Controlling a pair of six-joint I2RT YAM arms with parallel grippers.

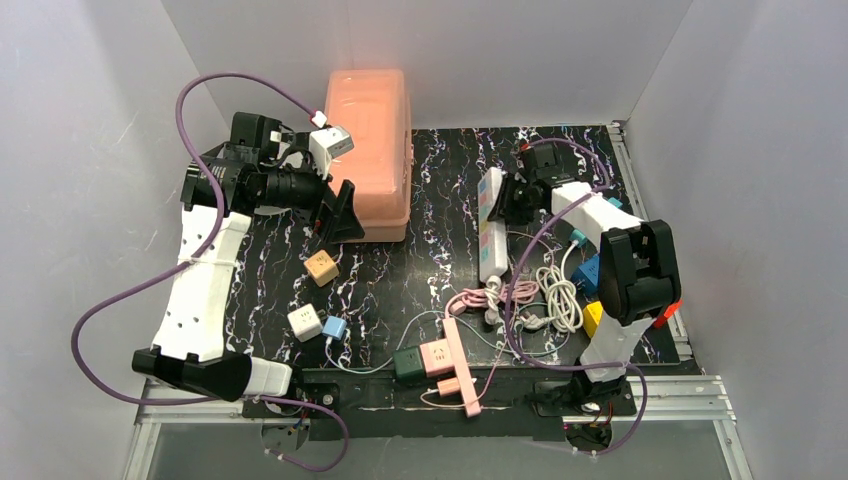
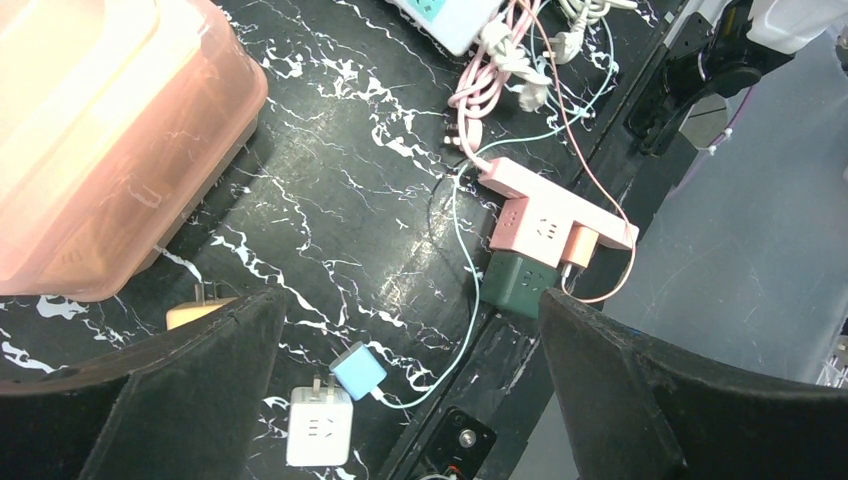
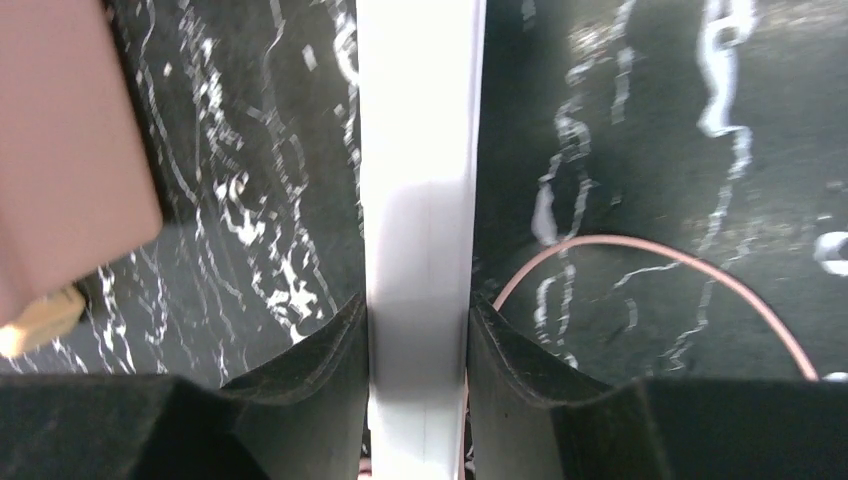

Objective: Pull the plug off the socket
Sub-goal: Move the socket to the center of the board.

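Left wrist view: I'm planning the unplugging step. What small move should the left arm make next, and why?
Probably keep the open left gripper still for now, while the white power strip is on the move. The right gripper is clamped on that strip, moving it, while the left one hangs empty beside the pink box.

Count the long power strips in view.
2: white strip centre-right, clamped in the right gripper; pink strip at the near edge. The cable tangle may hide more.

Robot lab cell, prob.; plain white walls (image 1: 520, 50) box in marbled table (image 1: 450, 200); alu rails (image 1: 685, 388) at near edge.
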